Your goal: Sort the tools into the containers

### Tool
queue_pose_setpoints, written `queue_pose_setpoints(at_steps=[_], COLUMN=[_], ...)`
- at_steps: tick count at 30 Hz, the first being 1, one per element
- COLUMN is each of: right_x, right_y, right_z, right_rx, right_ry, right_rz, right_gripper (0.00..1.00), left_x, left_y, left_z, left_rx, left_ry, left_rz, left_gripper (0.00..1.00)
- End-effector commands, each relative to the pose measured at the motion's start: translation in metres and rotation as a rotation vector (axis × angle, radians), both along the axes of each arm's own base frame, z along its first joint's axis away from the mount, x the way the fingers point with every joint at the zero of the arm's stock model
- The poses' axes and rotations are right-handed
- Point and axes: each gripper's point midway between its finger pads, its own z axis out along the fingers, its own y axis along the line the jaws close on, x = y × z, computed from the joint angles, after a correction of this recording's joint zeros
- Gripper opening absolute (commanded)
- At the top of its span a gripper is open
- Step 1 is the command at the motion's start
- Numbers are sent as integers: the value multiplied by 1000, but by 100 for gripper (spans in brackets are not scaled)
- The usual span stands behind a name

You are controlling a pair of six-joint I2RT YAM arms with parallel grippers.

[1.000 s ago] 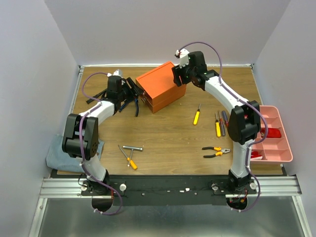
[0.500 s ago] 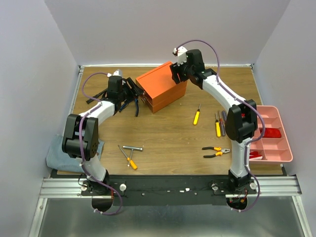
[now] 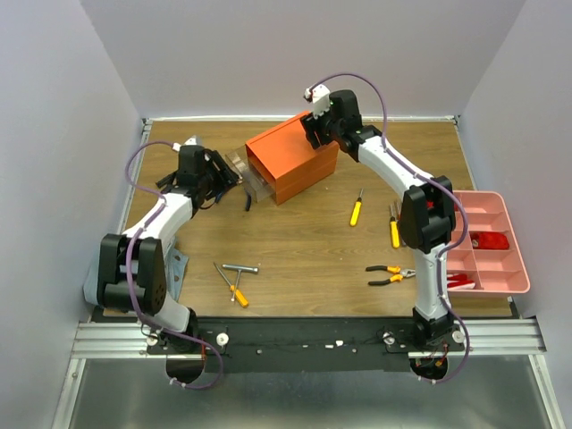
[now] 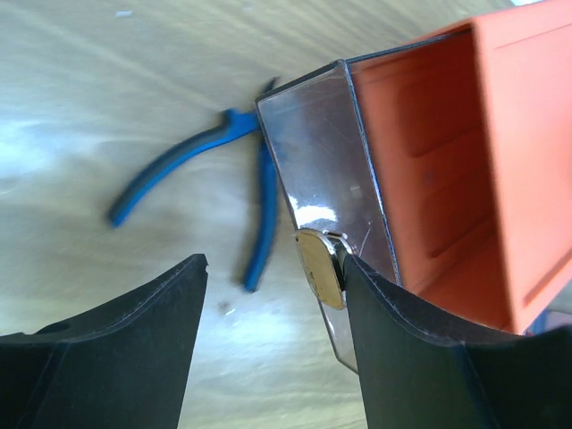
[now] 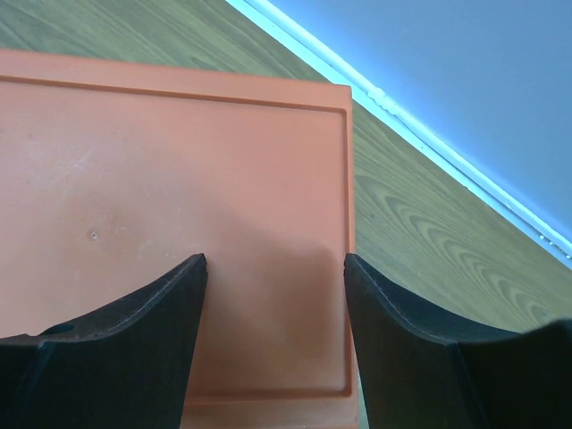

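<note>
Over the last second the left gripper [image 4: 273, 264], jaws apart and one finger hooked on its front, has drawn the clear drawer [image 4: 322, 161] leftward out of the orange box [image 3: 299, 165]. The right gripper [image 5: 275, 259], jaws apart, sits over the box top, likely steadying it. Blue pliers [image 4: 263, 214] lie beside the drawer and can now go in.

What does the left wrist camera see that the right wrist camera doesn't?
Only the left wrist view shows the blue-handled pliers lying on the wooden table, the clear drawer sticking out of the orange box, and the box's hollow inside. Only the right wrist view shows the pale wall beyond the table's far edge. Both show the orange box, the table, and that arm's own black gripper with jaws apart: the left gripper by the drawer, the right gripper over the box top.
</note>
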Motion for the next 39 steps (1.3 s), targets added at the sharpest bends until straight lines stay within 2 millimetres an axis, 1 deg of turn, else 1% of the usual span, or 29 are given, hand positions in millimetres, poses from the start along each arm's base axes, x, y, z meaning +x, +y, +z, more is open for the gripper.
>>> queue_pose_setpoints(at_steps=[1, 2, 3, 4, 5, 6, 10, 12, 13, 15, 16, 17, 18, 19, 20, 21, 22, 23, 24, 25, 27, 28, 29, 31, 33, 34, 36, 37, 39], right_x=[-11, -11, -12, -12, -13, -14, -16, -18, -23, -29, -36, -44, -52, -61, -78, -90, -106, -121, -138, -152, -170, -182, -189, -192, -188, -185, -179, -180, -183], right_y=[-9, -10, -10, -10, -10, -10, -14, -18, -21, -31, -38, -48, -55, -66, -80, -86, -99, -101, -106, -111, -114, -120, -122, -125, -126, -132, -134, -137, -135], right_z=[-32, -30, -29, -28, -27, -25, -13, -3, 6, 12, 35, 26, 31, 32, 34, 30, 15, 17, -7, -19, -39, -57, -68, -82, -87, -97, -100, -111, -120], right_rx=[-81, -79, -79, -80, -82, -81, -78, -73, -65, -68, -49, -69, -48, -42, -35, -1, -18, 4, 2, -7, 26, 19, 27, 49, 57, 57, 90, 79, 75], right_ry=[58, 55, 55, 53, 52, 49, 26, 13, 3, -4, -35, -13, -5, 19, 43, 91, 171, 204, 288, 345, 432, 491, 528, 576, 590, 624, 651, 683, 714], right_rz=[-9, -9, -9, -6, -5, -6, -19, -40, -42, -89, -108, -141, -172, -204, -238, -269, -293, -289, -310, -322, -374, -404, -434, -476, -494, -524, -560, -576, -578], right_gripper=[70, 70, 70, 70, 70, 70, 70, 70, 71, 71, 71, 71, 71, 71, 71, 71, 71, 71, 72, 72, 73, 73, 73, 73, 73, 70, 69, 68, 68], left_x=[-51, -54, -59, -61, -63, -66, -62, -50, -46, -37, -32, -29, -28, -24, -24, -23, -21, -19, -18, -15, -13, -13, -12, -12, -12, -12, -13, -13, -13], left_y=[33, 36, 40, 41, 42, 44, 41, 31, 28, 17, 14, 11, 10, 10, 11, 12, 13, 14, 14, 24, 28, 29, 30, 32, 36, 40, 46, 49, 59], left_z=[-33, -26, -30, -29, -22, -23, -1, 27, 39, 67, 86, 96, 104, 119, 126, 130, 137, 142, 143, 144, 144, 142, 140, 139, 141, 139, 139, 137, 134], left_rx=[96, 94, 94, 91, 88, 86, 48, -2, -18, -58, -66, -74, -77, -72, -68, -58, -51, -49, -50, -45, -44, -51, -53, -60, -53, -47, -37, -33, -24], left_ry=[160, 137, 145, 139, 115, 112, 35, -64, -102, -193, -242, -267, -277, -309, -321, -331, -351, -366, -373, -381, -386, -379, -373, -370, -375, -373, -374, -370, -366], left_rz=[14, 21, 28, 31, 32, 37, 17, -35, -49, -104, -119, -135, -142, -144, -143, -142, -135, -132, -128, -103, -88, -79, -70, -60, -50, -39, -28, -18, 4], left_gripper=[71, 71, 71, 71, 71, 71, 74, 76, 77, 83, 84, 84, 85, 86, 86, 86, 86, 86, 86, 86, 86, 86, 85, 85, 85, 85, 85, 85, 85])
